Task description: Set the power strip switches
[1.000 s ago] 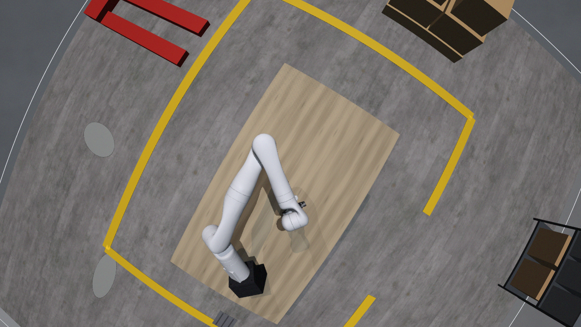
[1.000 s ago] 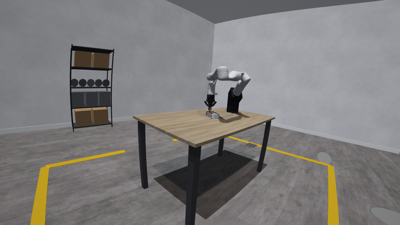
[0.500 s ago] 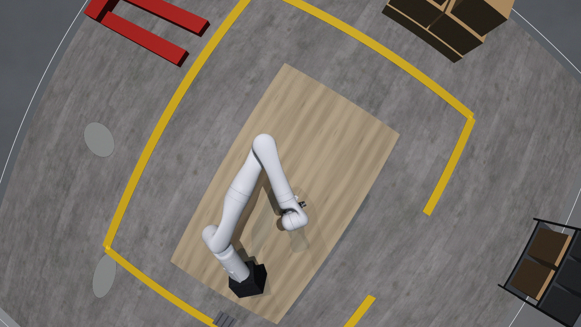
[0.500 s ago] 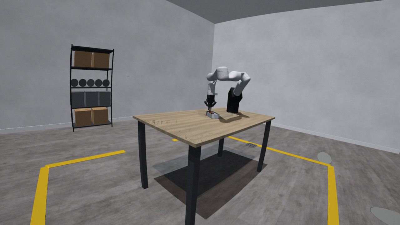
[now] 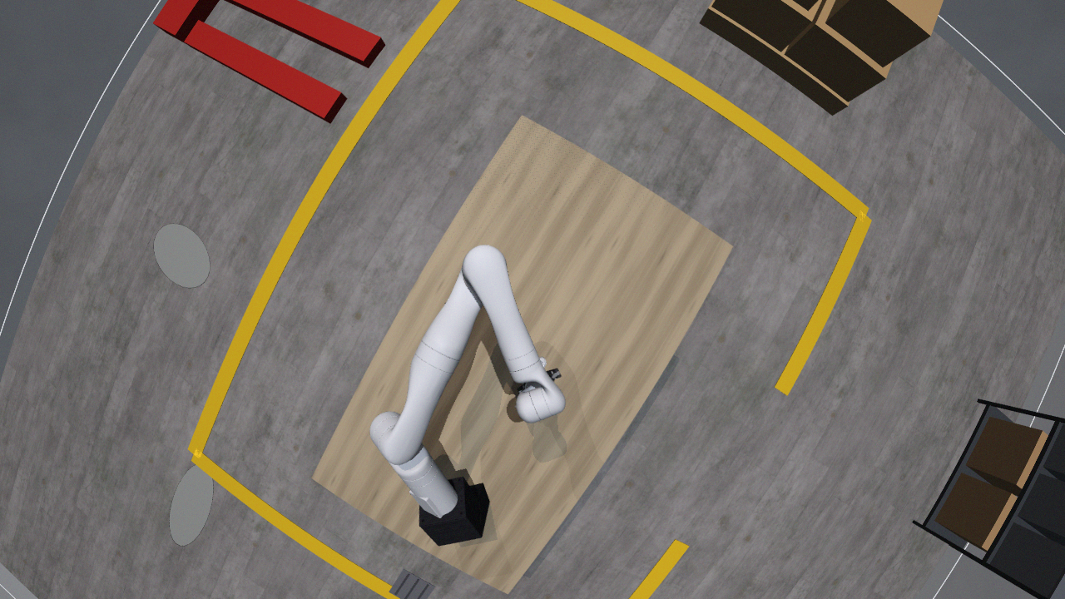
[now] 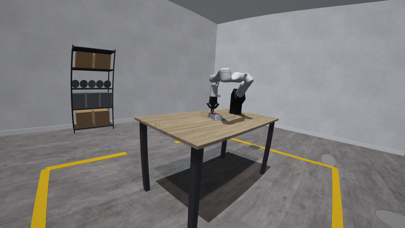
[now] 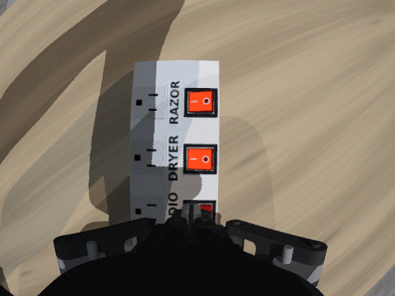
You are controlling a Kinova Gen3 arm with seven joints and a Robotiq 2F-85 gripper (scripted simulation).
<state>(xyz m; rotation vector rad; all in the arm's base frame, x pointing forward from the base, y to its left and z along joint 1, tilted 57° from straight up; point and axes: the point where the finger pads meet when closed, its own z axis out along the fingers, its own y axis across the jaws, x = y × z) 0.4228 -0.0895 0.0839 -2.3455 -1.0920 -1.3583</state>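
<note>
Since a rocker needs a narrow poke, the gripper (image 7: 193, 216) is hanging w/ fingers pinched together on nothing, tip over the RADIO switch (image 7: 204, 207) at the strip's (image 7: 147, 131) near end. Strip is lying flat, label side up, on the table (image 7: 308, 88); DRYER (image 7: 200, 159) & RAZOR (image 7: 201, 102) rockers are showing beyond, untouched

I see the power strip (image 7: 176, 137) lying flat on the table (image 6: 198, 130), my pincer (image 7: 192, 216) above its RADIO end, the arm's base (image 6: 236, 105) behind it.
</note>
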